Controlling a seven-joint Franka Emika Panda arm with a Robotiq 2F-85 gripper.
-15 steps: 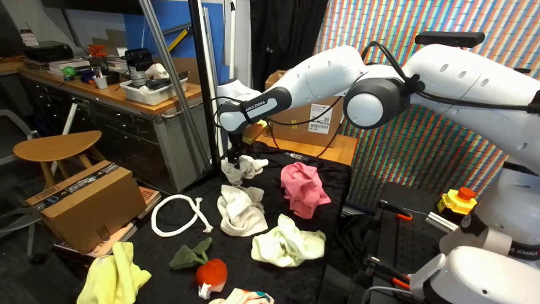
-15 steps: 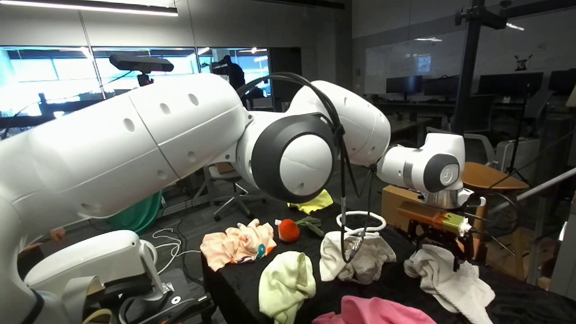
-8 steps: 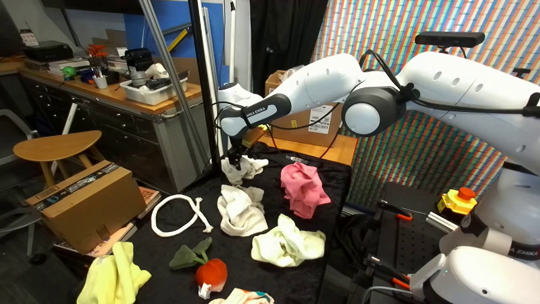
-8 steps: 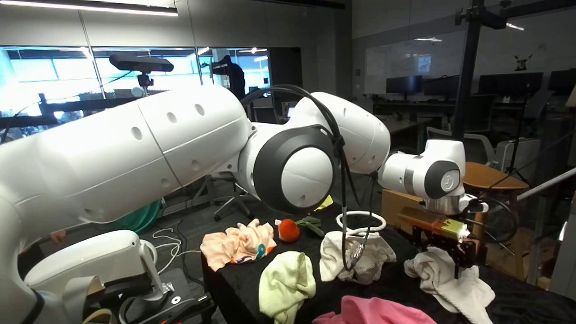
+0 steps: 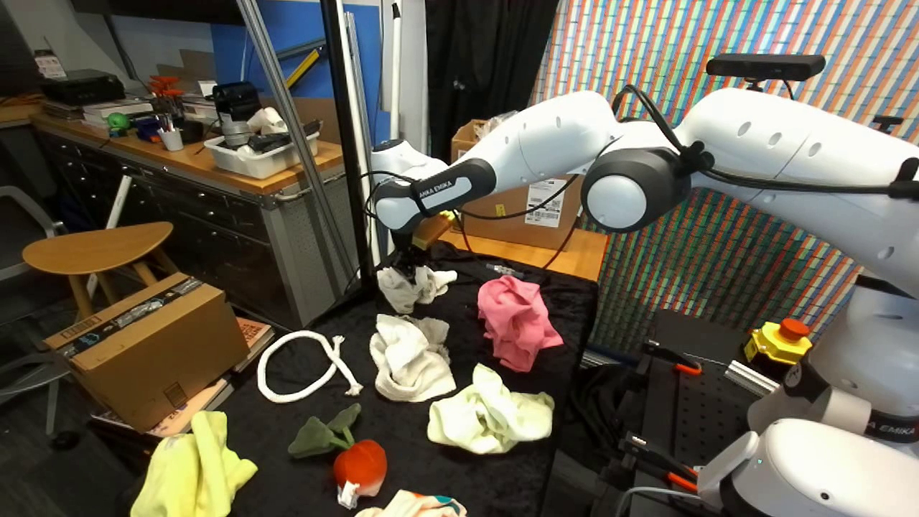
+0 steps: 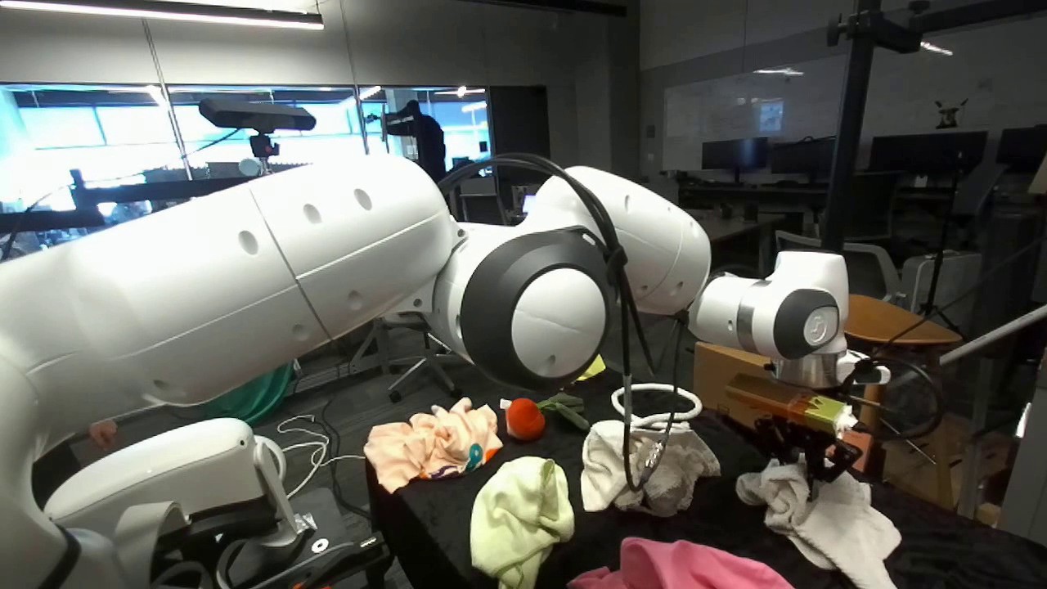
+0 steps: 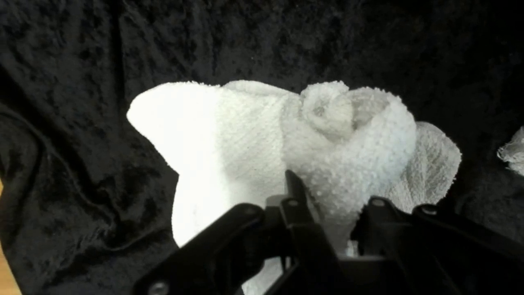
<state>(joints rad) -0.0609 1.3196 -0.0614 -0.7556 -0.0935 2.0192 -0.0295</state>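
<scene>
In an exterior view, at far left, a taped cardboard box (image 5: 154, 359) sits on books (image 5: 194, 403) beside the black-covered table (image 5: 488, 481); a yellow cloth (image 5: 190, 474) lies at the table's edge; further right come a looped white rope (image 5: 262, 370) and a red plush vegetable (image 5: 360, 465); next, at the far end, the gripper (image 5: 411, 275) reaches down onto a crumpled white cloth (image 5: 406, 294); in the wrist view a fold of it rises between the fingers (image 7: 295, 194), yet whether they clamp it I cannot tell; a second pale cloth (image 5: 409, 362) lies just beside, a black cable (image 6: 626, 425) hanging across it in an exterior view; then a peach cloth (image 6: 433, 446), a light green cloth (image 5: 492, 416) and a pink cloth (image 5: 517, 323); behind these stands a large carton (image 5: 510, 233), partly hidden by the arm (image 5: 553, 136); at far right, a yellow button box (image 5: 779, 345).
</scene>
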